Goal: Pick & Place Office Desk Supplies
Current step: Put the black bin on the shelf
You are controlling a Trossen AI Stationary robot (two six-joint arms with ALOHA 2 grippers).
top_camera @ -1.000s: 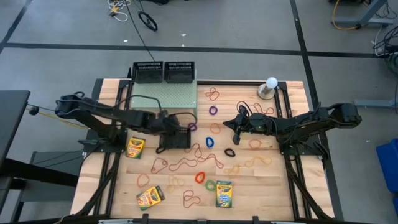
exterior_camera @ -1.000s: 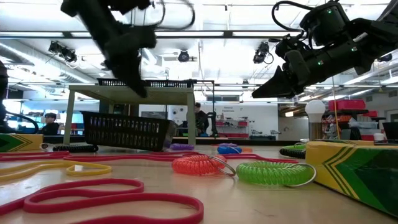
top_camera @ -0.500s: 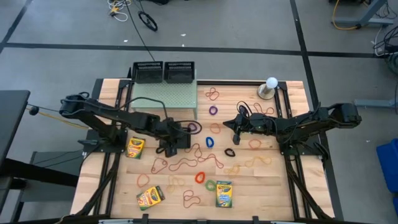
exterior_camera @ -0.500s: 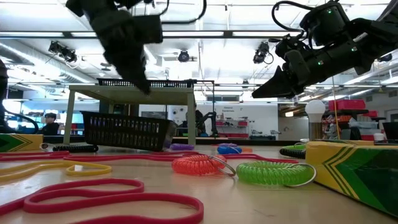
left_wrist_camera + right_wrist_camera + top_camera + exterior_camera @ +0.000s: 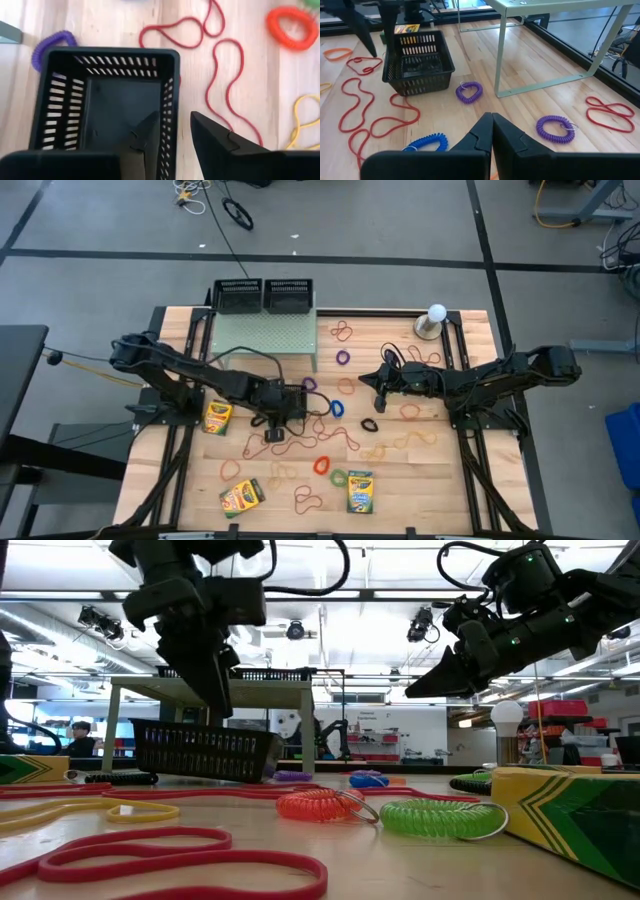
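Left pincer (image 5: 174, 131) straddles the black mesh tray's (image 5: 105, 95) wall, parted.

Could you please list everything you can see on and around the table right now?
Table: one, pale wood, centre.
Shelf: one, pale green, rear left of the table.
Mesh trays: three, black; two side by side at the shelf's rear, one on the table in front of the shelf.
Crayon boxes: three, yellow and green; one left, two near the front edge.
Rubber-band loops: many; red, orange, yellow, purple, blue, green; scattered across the table.
Ball on stand: one, white on grey, rear right.
Left tool: dark, open, astride the table tray's wall.
Right tool: dark, shut, above the table's middle.
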